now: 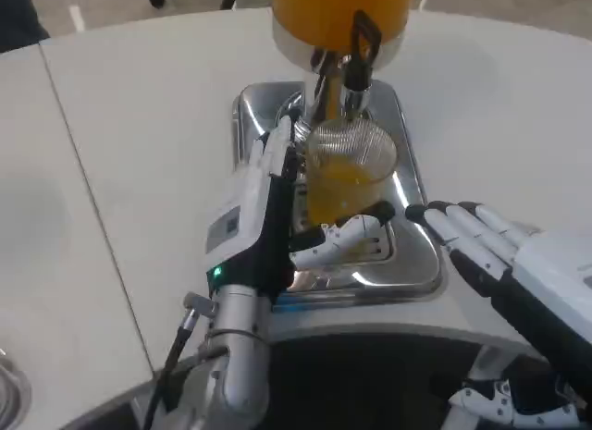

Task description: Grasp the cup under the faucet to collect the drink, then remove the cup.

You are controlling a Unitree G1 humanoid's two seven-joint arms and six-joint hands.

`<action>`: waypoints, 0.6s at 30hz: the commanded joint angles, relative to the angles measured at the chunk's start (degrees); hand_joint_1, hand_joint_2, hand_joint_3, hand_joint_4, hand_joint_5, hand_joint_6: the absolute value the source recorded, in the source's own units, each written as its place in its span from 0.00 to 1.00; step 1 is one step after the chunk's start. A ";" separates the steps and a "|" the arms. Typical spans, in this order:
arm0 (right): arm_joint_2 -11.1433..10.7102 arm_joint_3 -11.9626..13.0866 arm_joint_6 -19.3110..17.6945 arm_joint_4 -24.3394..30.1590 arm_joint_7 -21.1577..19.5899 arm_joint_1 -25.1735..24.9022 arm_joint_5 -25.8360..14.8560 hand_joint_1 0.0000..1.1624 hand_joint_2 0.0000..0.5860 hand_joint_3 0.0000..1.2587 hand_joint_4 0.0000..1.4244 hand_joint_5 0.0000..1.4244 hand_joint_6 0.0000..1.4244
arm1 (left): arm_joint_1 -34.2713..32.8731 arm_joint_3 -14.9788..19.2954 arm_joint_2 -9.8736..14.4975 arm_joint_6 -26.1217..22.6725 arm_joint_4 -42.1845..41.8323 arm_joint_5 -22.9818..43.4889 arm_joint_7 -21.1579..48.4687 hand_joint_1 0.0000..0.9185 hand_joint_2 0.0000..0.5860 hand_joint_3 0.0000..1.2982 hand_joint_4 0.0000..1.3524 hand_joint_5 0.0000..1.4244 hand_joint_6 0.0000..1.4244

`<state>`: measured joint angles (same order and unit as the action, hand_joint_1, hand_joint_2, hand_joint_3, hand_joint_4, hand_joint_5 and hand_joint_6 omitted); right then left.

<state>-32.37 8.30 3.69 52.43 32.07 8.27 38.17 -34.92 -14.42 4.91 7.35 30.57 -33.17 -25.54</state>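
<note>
A clear ribbed cup [350, 167], partly filled with orange drink, stands on the steel drip tray [414, 264] right under the faucet [354, 77] of the orange juice dispenser [338, 14]. My left hand [277, 203] reaches around the cup from the left, its fingers [344, 238] stretched out along the cup's left side and its thumb across the front. My right hand [476, 240] hovers at the tray's right edge with its fingers stretched out, holding nothing, a short way from the cup.
The white table [139, 125] spreads to the left and behind, with a seam running diagonally on the left. A metal object's rim [9, 388] shows at the bottom left corner. The table's front edge lies just below the tray.
</note>
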 commanded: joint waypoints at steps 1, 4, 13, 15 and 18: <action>0.39 0.59 1.09 1.65 1.40 0.70 -0.05 0.66 0.51 0.00 0.00 0.00 0.07 | -1.13 -0.35 -1.06 2.30 2.24 0.85 -1.29 0.37 0.08 0.00 0.00 0.01 0.02; 0.93 0.08 2.14 3.01 2.20 0.33 0.50 0.66 0.51 0.00 0.00 0.00 0.07 | -1.50 -0.79 -1.35 3.04 3.00 1.02 -1.50 0.37 0.08 0.00 0.00 0.02 0.03; 1.70 -0.45 6.34 5.77 5.35 -0.98 0.69 0.65 0.51 0.00 0.00 0.00 0.08 | -3.12 -1.26 -2.26 3.62 6.23 1.30 -2.01 0.39 0.08 0.00 0.00 0.02 0.04; 2.11 -0.13 7.26 6.61 5.53 -0.78 0.89 0.65 0.51 0.00 0.00 0.00 0.08 | -3.61 -1.53 -2.61 3.54 7.13 1.04 -2.36 0.39 0.08 0.00 0.00 0.03 0.04; 1.97 0.06 8.16 7.37 6.38 -0.40 0.87 0.65 0.51 0.00 0.00 0.00 0.09 | -4.28 -1.80 -3.13 3.38 8.42 1.00 -3.12 0.40 0.09 0.00 0.00 0.03 0.05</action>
<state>-30.57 7.92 11.11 58.52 37.43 7.31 38.99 -38.37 -15.51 3.11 10.15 37.37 -31.96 -27.54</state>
